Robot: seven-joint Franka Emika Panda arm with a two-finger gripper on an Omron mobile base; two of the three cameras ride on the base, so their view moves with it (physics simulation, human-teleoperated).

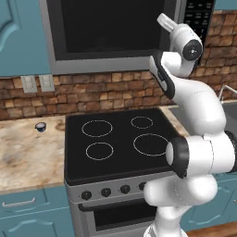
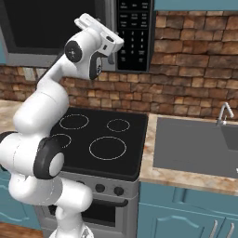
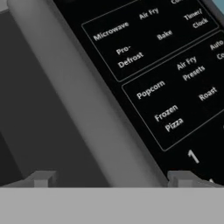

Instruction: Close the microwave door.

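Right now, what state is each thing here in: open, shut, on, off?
microwave door: looks shut against the microwave.
door handle: between the open jaws, not gripped.
gripper: jaws open.
stove: burners dark.
oven door: shut.
faucet: no water showing.

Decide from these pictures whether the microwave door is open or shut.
Shut, or very nearly: the microwave door lies flush in the microwave's front, its handle right beside the keypad, and no cavity shows.

The stove (image 1: 118, 139) is seen from front-left and front-right by both base views, looking down; the microwave (image 3: 175, 78) keypad is viewed very closely by the hand camera.
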